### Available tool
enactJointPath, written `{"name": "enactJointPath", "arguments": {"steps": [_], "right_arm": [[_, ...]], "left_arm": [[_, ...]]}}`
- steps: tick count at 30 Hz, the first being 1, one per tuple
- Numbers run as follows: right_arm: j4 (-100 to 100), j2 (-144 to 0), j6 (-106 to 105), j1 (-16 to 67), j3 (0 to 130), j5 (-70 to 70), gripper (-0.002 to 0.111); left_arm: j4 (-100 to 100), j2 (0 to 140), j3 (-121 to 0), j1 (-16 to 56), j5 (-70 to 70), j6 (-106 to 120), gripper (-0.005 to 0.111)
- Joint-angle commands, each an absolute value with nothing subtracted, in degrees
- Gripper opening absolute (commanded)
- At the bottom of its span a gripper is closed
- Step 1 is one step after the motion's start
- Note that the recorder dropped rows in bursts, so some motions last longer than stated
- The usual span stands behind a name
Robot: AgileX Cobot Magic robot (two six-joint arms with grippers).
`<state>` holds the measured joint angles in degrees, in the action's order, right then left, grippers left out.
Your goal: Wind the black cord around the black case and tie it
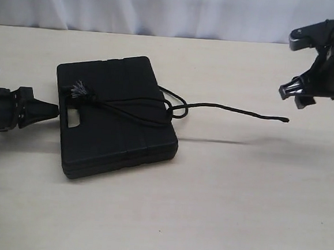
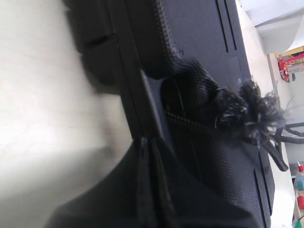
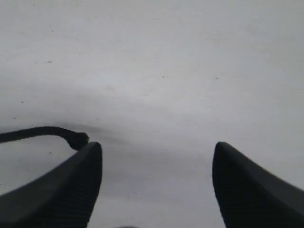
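The black cord [image 1: 226, 108] looks light, fairly stiff and a bit grippy since it's braided, so I'd guess it mostly keeps its shape when you lift it. Best bet is pinching it near the small knobbed tip [image 1: 286, 119] at centre right of the exterior view. It's thin, with a knot and frayed grey tuft [image 1: 77, 88] sitting on the black case [image 1: 119, 138] by the handle slot, and a loop [image 1: 177, 109] at the case's right edge. The case is flat, matte and stiff, lying left of centre on the table [image 1: 206, 221]. The left gripper [image 1: 55, 111] is clamped shut against the handle edge; can't tell if it pinches anything. The right gripper [image 3: 156, 156] hangs wide open and empty, with the tip just beside one finger.
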<state>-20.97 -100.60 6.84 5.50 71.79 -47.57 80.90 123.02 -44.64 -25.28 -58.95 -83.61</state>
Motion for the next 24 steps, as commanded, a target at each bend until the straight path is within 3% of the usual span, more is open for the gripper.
{"name": "enactJointPath", "arguments": {"steps": [1, 6, 9, 19, 24], "right_arm": [[-16.6, -96.3, -3.6, 5.5, 73.9, -50.6, 0.061], [4.3, -94.2, -33.8, 6.0, 73.9, -49.5, 0.05], [6.9, -94.7, -46.6, 9.2, 73.9, -49.1, 0.05], [-10.6, -102.9, -47.3, 24.6, 73.9, -40.0, 0.05], [-14.6, -107.7, -47.0, 27.7, 73.9, -37.1, 0.05]], "left_arm": [[81.1, 123.6, -44.8, -25.4, -57.6, -84.4, 0.0], [80.0, 123.6, -44.8, -25.4, -57.7, -85.0, 0.0], [79.9, 123.6, -44.8, -25.4, -57.7, -85.7, 0.0], [80.3, 123.6, -44.8, -25.4, -57.8, -87.1, 0.0], [80.3, 123.6, -44.8, -25.4, -61.0, -87.1, 0.014]]}}
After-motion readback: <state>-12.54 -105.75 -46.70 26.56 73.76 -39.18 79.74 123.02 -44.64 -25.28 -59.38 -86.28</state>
